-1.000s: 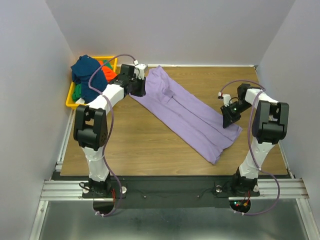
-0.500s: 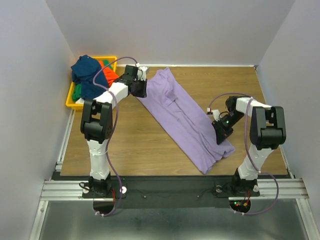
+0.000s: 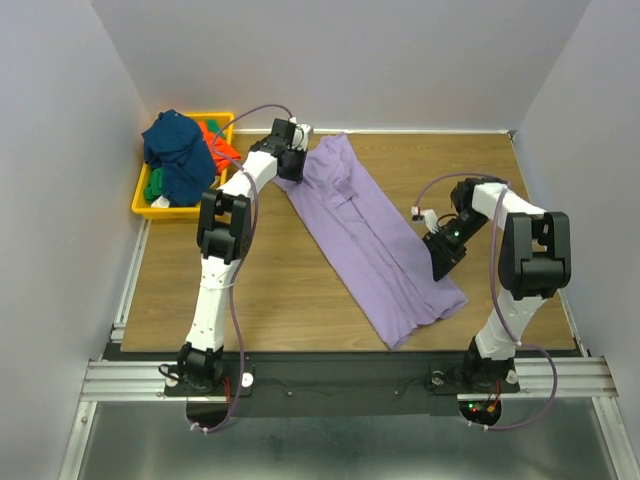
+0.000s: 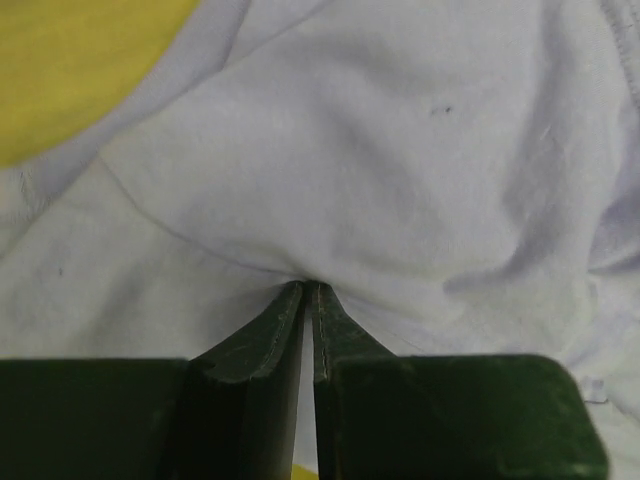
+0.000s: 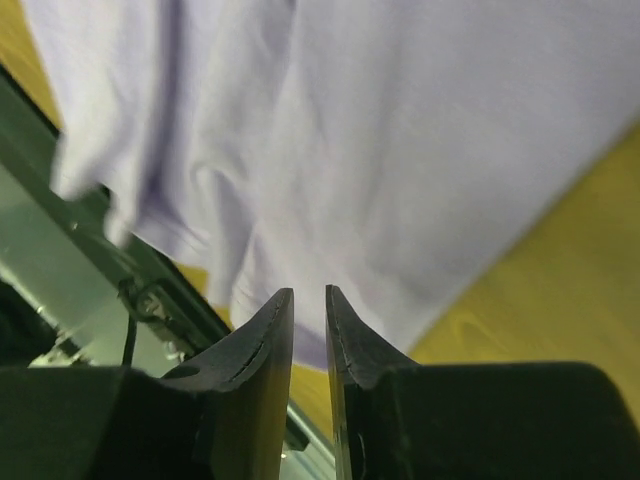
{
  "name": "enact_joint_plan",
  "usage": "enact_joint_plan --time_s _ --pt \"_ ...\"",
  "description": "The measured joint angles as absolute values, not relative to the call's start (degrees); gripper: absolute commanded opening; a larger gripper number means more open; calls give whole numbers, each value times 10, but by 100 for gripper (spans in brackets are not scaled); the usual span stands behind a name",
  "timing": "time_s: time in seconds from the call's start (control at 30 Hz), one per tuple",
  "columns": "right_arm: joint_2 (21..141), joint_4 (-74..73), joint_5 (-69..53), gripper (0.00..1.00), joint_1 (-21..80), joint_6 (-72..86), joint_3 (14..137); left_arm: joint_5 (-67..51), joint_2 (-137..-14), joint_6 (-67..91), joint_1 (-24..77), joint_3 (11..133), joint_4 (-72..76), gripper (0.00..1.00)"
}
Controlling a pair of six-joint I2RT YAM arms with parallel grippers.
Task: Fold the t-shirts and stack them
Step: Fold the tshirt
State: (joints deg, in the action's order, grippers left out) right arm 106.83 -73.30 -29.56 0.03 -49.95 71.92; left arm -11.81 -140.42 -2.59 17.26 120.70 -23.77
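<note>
The lavender-purple t-shirt (image 3: 375,235) lies stretched in a long diagonal band across the wooden table. My left gripper (image 3: 292,165) is at its far left corner. In the left wrist view the left gripper (image 4: 310,286) is shut on a pinch of the lavender cloth (image 4: 380,150). My right gripper (image 3: 441,262) sits low over the shirt's right edge, near its lower end. In the right wrist view the right gripper (image 5: 308,292) has its jaws a narrow gap apart with nothing between them, and the lavender cloth (image 5: 380,130) lies just beyond the tips.
A yellow bin (image 3: 141,196) stands at the far left of the table. It holds a navy blue shirt (image 3: 175,150), an orange-red one (image 3: 212,135) and a green one (image 3: 152,187). Walls close in the left, back and right sides. A metal rail (image 3: 340,378) runs along the near edge.
My left gripper has moved right and toward the back, dragging the shirt's top corner with it. My right gripper moved left and inward, and the shirt's lower end has shifted left.
</note>
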Motion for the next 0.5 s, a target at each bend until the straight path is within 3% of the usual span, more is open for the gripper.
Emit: enact_joint_plan --time_s 0.2,0.5 --pt "1072 -698 -292 25 0 -462 751 -82 -1499 -57 173 1370 -259 25" --pt "1118 -654 -298 24 43 -414 712 -107 -1437 -79 151 1274 -215 33"
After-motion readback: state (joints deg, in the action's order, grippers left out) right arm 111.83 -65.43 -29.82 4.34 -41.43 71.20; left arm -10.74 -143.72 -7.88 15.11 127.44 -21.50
